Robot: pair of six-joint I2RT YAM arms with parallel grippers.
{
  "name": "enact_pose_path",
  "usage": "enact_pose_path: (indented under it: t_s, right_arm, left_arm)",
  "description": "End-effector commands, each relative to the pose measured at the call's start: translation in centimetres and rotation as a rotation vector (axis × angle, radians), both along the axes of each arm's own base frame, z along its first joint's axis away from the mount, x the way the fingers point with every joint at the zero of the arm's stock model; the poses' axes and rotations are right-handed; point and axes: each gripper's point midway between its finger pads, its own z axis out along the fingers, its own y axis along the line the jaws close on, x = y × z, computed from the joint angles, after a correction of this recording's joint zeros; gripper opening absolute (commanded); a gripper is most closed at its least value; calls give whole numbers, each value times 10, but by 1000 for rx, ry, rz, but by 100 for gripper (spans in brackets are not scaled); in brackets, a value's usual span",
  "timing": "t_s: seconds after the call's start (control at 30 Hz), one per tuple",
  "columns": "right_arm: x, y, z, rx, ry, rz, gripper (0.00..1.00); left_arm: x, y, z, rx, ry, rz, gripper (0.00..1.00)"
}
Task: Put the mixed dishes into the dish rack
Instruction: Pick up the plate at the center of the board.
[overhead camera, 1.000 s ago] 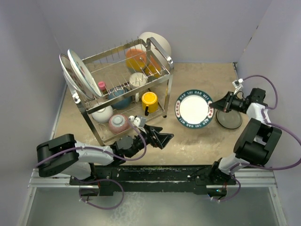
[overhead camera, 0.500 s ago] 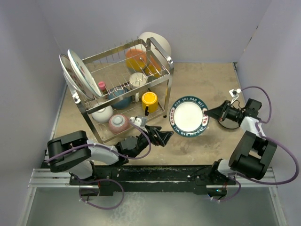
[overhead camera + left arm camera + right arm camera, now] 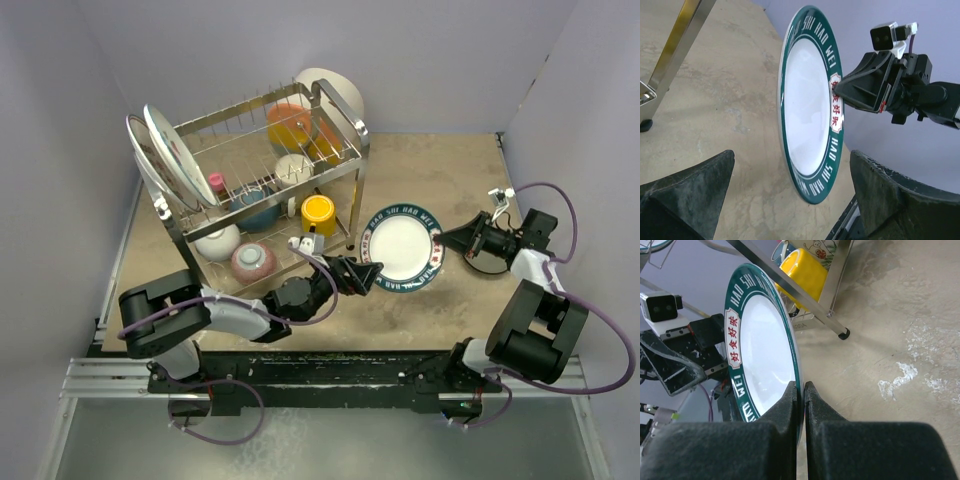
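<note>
A white plate with a green rim and red lettering (image 3: 402,248) is held nearly flat above the table, right of the dish rack (image 3: 345,150). My right gripper (image 3: 447,240) is shut on its right rim. In the right wrist view both pads (image 3: 792,395) pinch the rim of the plate (image 3: 760,355). My left gripper (image 3: 365,275) is open at the plate's lower left. In the left wrist view the plate (image 3: 810,100) is ahead of the left gripper (image 3: 795,200), between the wide fingers and touching neither.
The rack holds white plates (image 3: 150,150) at its left end, orange dishes (image 3: 290,125) on top, and a yellow cup (image 3: 318,212), blue bowl (image 3: 255,205), white bowl (image 3: 217,243) and small patterned bowl (image 3: 252,260) below. A dark plate (image 3: 484,266) lies under my right wrist.
My right gripper has lifted the plate off the table, kept it nearly flat and carried it left. My left arm has reached right, so its open fingers now flank the plate's lower edge.
</note>
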Motion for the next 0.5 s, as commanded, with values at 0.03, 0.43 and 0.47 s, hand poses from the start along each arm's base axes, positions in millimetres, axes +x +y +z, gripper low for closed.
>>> enact_pose_path:
  t_s: [0.03,0.43,0.47]
  right_arm:
    - [-8,6,21,58,-57,72,0]
    - [-8,7,23,49,-73,72,0]
    - [-8,7,23,47,-78,72,0]
  left_arm:
    - [15,-11,14,-63,56,32,96]
    - [25,-23,15,-38,94,53,47]
    - [25,-23,15,-33,97,51,43]
